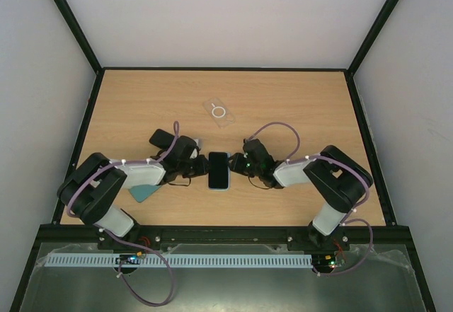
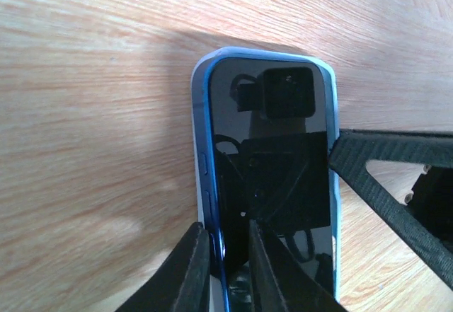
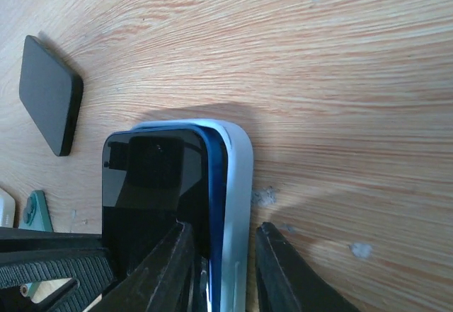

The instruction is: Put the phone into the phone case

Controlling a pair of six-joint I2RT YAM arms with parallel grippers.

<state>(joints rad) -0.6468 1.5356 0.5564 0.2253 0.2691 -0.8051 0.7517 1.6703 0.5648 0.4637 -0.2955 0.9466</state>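
Observation:
The black-screened phone (image 1: 219,170) with a blue frame lies face up partly in the pale blue phone case (image 1: 219,187) at the table's middle front. In the left wrist view the phone's left edge sits up on the case rim (image 2: 196,149). My left gripper (image 2: 230,269) is closing over the phone's left edge, one finger on the screen, one outside the case. My right gripper (image 3: 223,269) straddles the other edge of the phone (image 3: 152,185) and case (image 3: 237,185). Its outer finger stands a little clear of the case wall.
A clear flat piece with a white ring (image 1: 220,110) lies farther back. A black slab (image 1: 161,139) lies by the left arm, also in the right wrist view (image 3: 49,103). A teal piece (image 1: 145,193) lies under the left arm.

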